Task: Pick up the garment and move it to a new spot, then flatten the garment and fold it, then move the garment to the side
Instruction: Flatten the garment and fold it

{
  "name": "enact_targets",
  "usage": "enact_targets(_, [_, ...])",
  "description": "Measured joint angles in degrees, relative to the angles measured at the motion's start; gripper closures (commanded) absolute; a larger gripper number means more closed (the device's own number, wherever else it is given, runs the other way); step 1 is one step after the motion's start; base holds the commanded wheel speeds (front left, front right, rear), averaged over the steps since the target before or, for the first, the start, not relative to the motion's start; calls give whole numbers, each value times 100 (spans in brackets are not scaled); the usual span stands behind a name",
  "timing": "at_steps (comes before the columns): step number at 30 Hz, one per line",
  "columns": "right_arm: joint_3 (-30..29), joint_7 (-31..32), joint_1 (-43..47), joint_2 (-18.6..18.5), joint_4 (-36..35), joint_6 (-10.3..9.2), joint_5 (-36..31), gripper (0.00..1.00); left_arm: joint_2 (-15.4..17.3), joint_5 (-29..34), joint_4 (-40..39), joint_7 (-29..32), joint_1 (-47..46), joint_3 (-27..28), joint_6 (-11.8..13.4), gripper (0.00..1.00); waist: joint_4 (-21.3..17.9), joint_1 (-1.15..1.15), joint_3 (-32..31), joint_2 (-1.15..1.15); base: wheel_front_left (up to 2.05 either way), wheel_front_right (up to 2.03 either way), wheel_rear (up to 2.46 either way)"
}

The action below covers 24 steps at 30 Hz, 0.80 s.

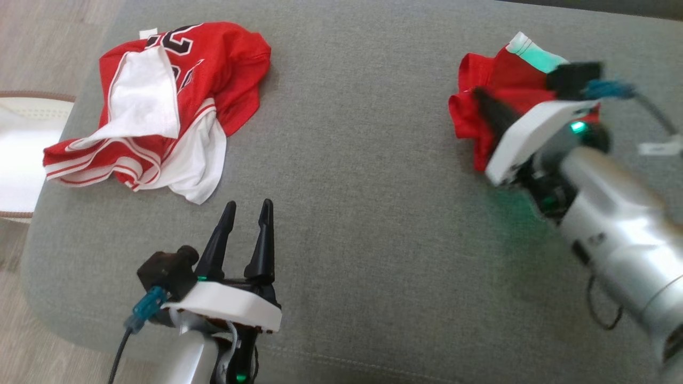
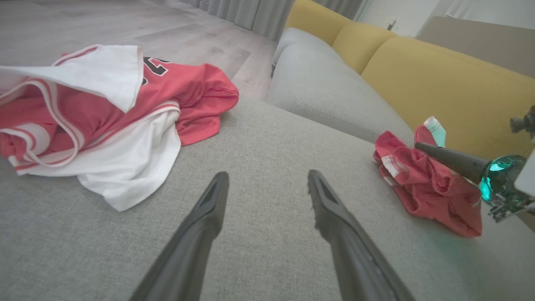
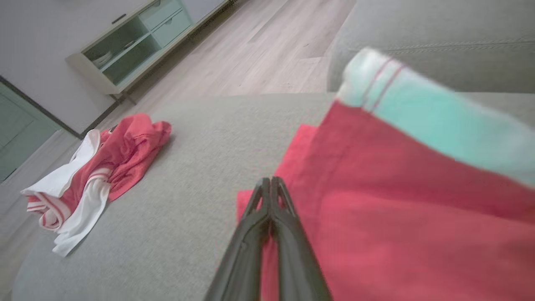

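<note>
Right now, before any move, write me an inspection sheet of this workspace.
Surface: grey cushion, bare between the two cloths.
Job's things: small red garment, bunched at the right.
Clutter: red and white jersey, crumpled at the left.
Grippers: left gripper open over bare cushion; right gripper shut, tips at the small red garment's edge, pinch not confirmed.
Cables: blue-plugged cable at the left wrist; second cable at the right wrist.
Surroundings: wood floor, yellow sofa back, pale cabinet.
</note>
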Motion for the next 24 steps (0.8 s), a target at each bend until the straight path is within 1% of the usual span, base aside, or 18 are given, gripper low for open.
enact_targets(2, [202, -81, 168, 167, -130, 0, 3, 100, 0, 0, 9, 0, -1, -2, 0, 0, -41, 0, -36, 0, 0, 0, 0])
enact_targets(5, [391, -261, 346, 249, -319, 0, 3, 100, -1, 0, 16, 0, -1, -4, 0, 0, -66, 0, -94, 0, 0, 0, 0])
enact_targets(9, [477, -713, 414, 250, -648, 0, 49, 100, 0, 1, 35, 0, 7, 10, 0, 0, -104, 0, -212, 0, 0, 0, 0])
enact_targets(13, [446, -1062, 414, 164, -913, 0, 40, 100, 0, 1, 44, 0, 46, 52, -1, 0, -186, 0, -362, 0, 0, 0, 0])
enact_targets(18, [134, -1160, 422, -129, -1085, 0, -182, 100, 1, 19, 42, 0, 68, 190, -2, 0, -321, 0, -521, 0, 0, 0, 0])
enact_targets(22, [-788, -1163, 525, -438, -1458, 0, -794, 100, -1, 175, -35, 0, 153, 327, -10, 0, -500, 0, -657, 0, 0, 0, 0])
enact_targets(23, [-1046, -1181, 614, -497, -1564, 0, -949, 63, 0, 222, -60, 0, 182, 387, -8, 0, -547, 0, -689, 0, 0, 0, 0])
enact_targets(24, [-1288, -1190, 730, -533, -1650, 0, -1131, 5, 5, 254, -98, 0, 200, 437, -7, 0, -596, 0, -719, 0, 0, 0, 0])
